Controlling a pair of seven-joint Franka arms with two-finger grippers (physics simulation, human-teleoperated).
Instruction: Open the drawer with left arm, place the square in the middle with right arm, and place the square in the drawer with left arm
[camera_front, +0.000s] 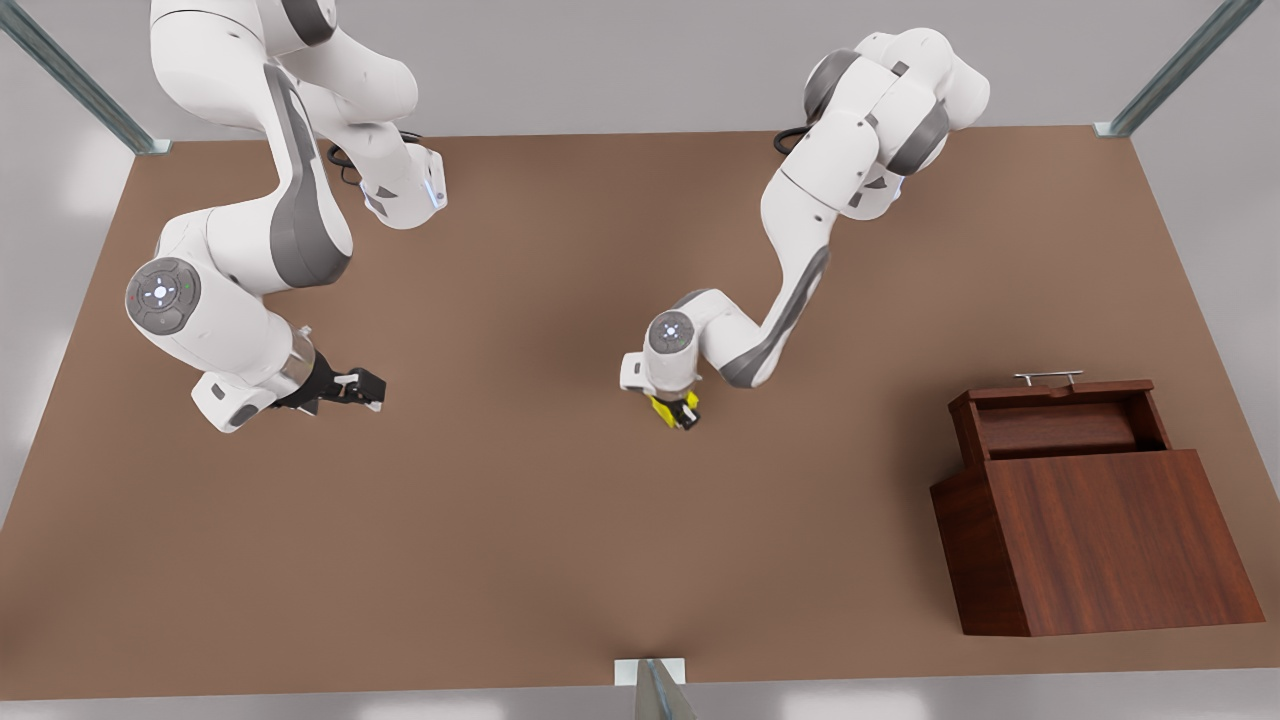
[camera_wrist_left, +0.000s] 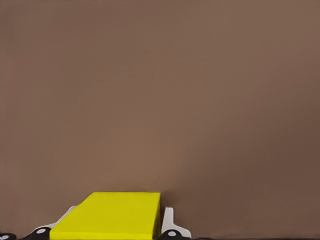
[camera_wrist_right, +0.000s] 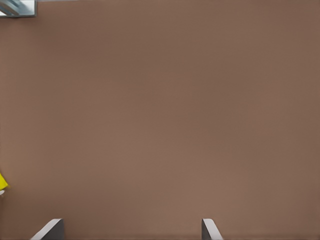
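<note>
Your left gripper (camera_front: 683, 412) is near the centre of the counter (camera_front: 520, 520), its jaws closed on the square (camera_front: 664, 409), a small bright yellow cube with flat matte faces. In the left wrist view the square (camera_wrist_left: 110, 216) sits between the white-tipped fingers (camera_wrist_left: 170, 225) with bare brown counter (camera_wrist_left: 190, 100) beyond it. You cannot tell from the pictures whether the square touches the surface.

Your right gripper (camera_front: 365, 388) waits near the counter's edge at the front view's left, jaws spread wide and holding nothing; its fingertips (camera_wrist_right: 50, 230) show apart in the right wrist view.

The drawer (camera_front: 1065, 415) stands pulled out from the wooden box (camera_front: 1100, 545) near the counter's corner at the front view's lower right. It is a shallow tray of dark reddish-brown grained wood with a thin silver bar handle (camera_front: 1048, 377). Open matte counter lies between the square and the drawer. Metal frame posts (camera_front: 75, 80) rise at the counter's far corners.
</note>
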